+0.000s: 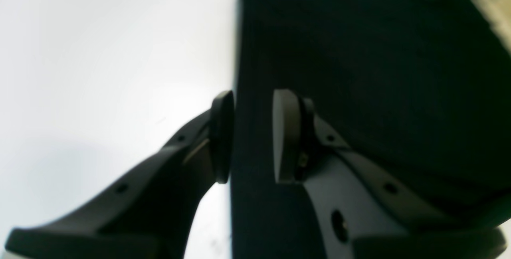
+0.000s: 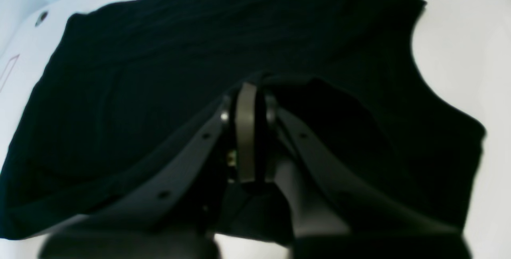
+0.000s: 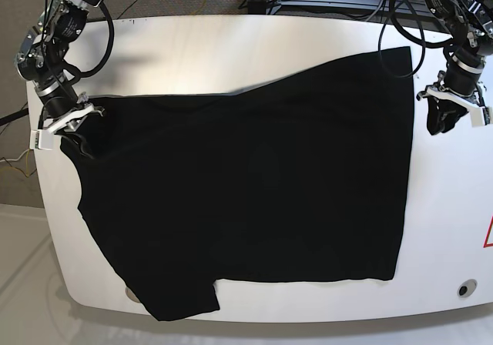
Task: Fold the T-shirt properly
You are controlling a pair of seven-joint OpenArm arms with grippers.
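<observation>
The T-shirt (image 3: 254,199) lies spread across most of the white table (image 3: 231,45), black and plain, with one sleeve drooping toward the near edge at the base view's lower left. Treat it as light, limp cloth: it will sag, drag and crease wherever you lift it, and a single layer can slip free if pinched shallowly. Take hold at hems and corners, both layers together, rather than in the middle of the panel.

Your right gripper (image 2: 249,139) sits at the shirt's edge on the base view's left, jaws pressed together with dark fabric bunched around them (it appears pinched between the pads, though the blur leaves little detail), so reckon that corner held.

Your left gripper (image 1: 251,135) hangs at the opposite edge, beside the long straight hem. Its jaws stand apart, one over bare table and one over cloth, with the hem running between them and nothing clamped.

When you pull, expect the whole panel to follow, so lift both ends evenly.
</observation>
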